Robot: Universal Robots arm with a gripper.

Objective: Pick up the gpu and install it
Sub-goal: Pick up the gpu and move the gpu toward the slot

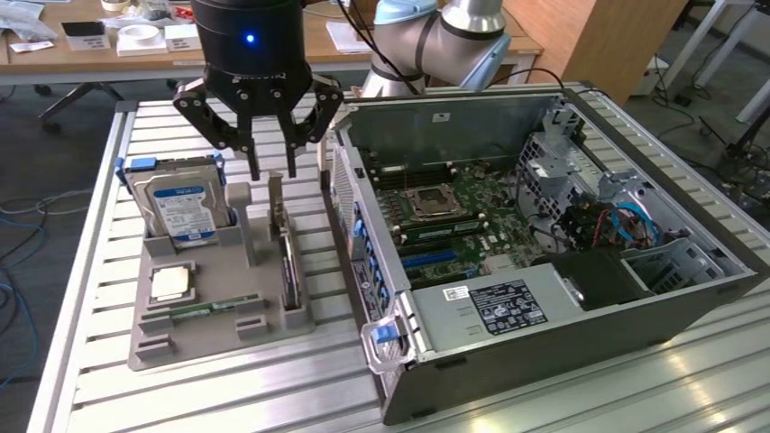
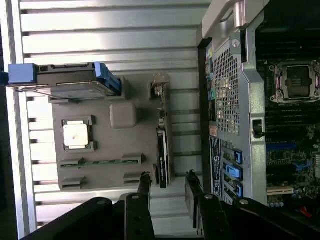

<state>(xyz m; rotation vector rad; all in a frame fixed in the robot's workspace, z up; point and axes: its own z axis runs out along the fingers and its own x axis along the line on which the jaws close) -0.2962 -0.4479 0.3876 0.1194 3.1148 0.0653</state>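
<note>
We see the hand spread and empty above the gpu, standing on edge in the grey holder beside the case: stiff, light, probably delicate, so pinch across its thin upper edge.

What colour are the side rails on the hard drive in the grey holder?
Blue. The side rails show best in the wrist view.

Black jointed tool with blue light, silver blue-capped arm.
</note>
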